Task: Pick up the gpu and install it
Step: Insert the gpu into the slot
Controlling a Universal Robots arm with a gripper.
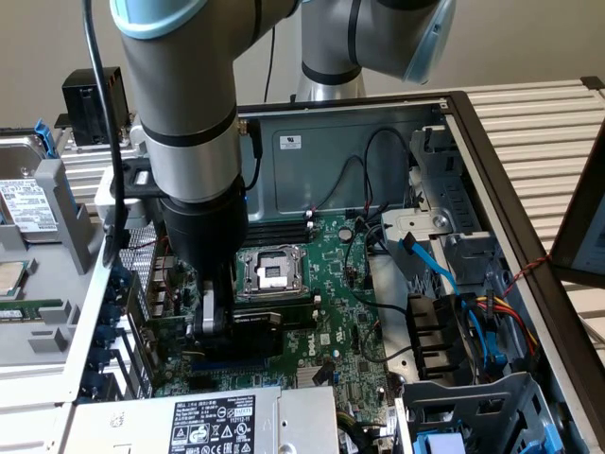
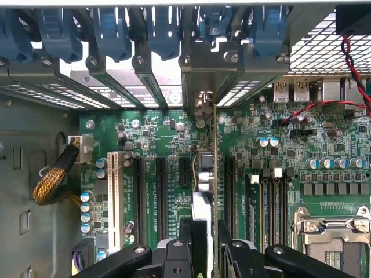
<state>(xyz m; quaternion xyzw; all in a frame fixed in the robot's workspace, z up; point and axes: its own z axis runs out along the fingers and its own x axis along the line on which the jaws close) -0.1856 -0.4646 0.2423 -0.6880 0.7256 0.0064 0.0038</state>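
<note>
Inside the computer case (image 1: 492, 142), the jaws clamp the gpu (image 2: 207, 174) over the motherboard (image 2: 156, 133).

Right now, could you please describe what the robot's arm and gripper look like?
The arm is built of thick silver-grey cylinders with pale blue joint caps and a black ring band. A black cable runs along it. Below sits a black wrist section, ending in a black gripper with bolted black linkages.

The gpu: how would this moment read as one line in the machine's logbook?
hand: shut on gpu | gpu: edge-on, upright over motherboard slots | bracket end: toward the case's rear slot covers | seated: cannot tell
</note>
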